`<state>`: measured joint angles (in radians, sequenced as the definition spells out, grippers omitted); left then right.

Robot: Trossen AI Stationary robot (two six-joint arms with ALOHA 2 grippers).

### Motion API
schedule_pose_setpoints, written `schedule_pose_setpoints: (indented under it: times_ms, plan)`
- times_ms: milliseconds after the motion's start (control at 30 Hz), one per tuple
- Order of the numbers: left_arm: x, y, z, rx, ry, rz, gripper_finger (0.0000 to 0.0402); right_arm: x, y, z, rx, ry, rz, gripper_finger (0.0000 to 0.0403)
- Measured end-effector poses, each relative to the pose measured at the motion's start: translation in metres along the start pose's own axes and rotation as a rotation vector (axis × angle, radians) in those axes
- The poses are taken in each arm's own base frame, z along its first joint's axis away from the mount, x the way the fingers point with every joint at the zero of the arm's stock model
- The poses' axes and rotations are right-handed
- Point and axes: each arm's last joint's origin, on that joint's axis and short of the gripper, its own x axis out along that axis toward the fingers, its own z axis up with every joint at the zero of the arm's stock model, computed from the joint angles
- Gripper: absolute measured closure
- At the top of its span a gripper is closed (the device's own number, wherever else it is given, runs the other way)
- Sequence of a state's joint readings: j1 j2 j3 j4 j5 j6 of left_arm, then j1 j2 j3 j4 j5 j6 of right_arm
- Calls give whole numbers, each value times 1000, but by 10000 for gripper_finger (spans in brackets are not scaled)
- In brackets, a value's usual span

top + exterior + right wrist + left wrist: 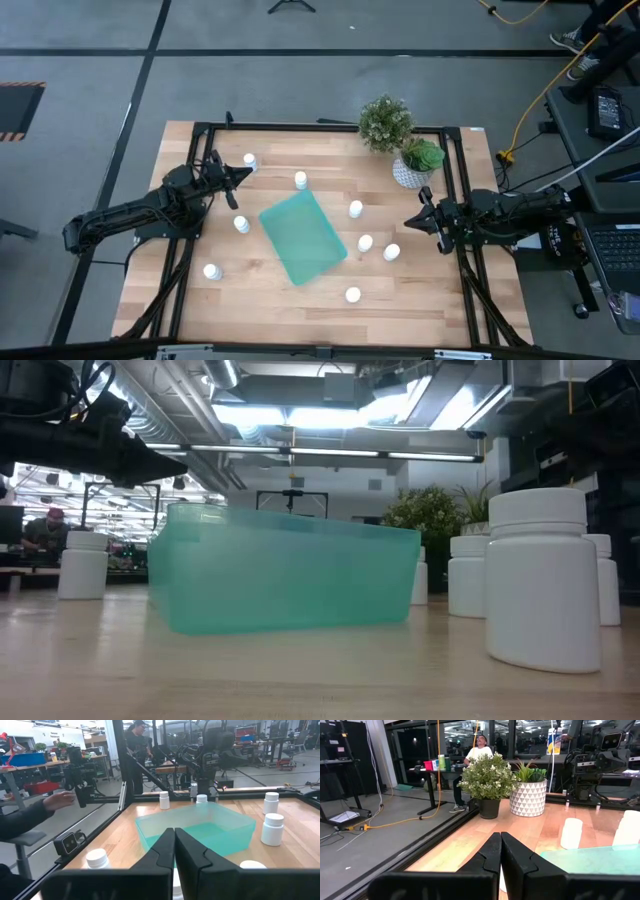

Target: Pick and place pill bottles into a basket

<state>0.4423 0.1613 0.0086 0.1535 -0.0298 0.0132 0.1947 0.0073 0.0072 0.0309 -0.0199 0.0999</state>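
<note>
The teal basket (302, 236) lies flat on the wooden table's middle, turned at a slant. Several white pill bottles stand upright on their bases around it, among them one at the far left (249, 160), one to the basket's right (365, 243) and one near the front (352, 295). My left gripper (240, 175) hovers level at the table's left side, shut and empty, pointing toward the far right (500, 845). My right gripper (412, 220) hovers level at the right side, shut and empty, pointing at the basket (200, 827).
A leafy plant in a dark pot (385, 122) and a green plant in a white patterned pot (415, 165) stand at the far right. A black frame rail (460, 180) borders the table. A person's hand (60, 799) shows beyond the table's front side.
</note>
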Motion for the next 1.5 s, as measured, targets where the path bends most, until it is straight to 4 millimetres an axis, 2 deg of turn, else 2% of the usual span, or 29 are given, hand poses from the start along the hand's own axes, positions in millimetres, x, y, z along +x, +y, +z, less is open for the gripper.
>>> schedule_pose_setpoints:
  times_ms: [833, 1067, 1233, 1500]
  plan:
    - [0, 0, 0, 33, 0, 0, 398, 0, 0, 0, -2, -1, 0, 387]
    - [0, 0, 0, -96, 0, -11, 398, 0, 0, 0, -5, 0, -1, 387]
    - [0, 0, 0, -104, 1, -11, 398, 0, 0, 0, -78, 0, -2, 387]
    - [0, 0, 0, -105, 0, -11, 397, 0, 0, 0, -73, -3, -2, 387]
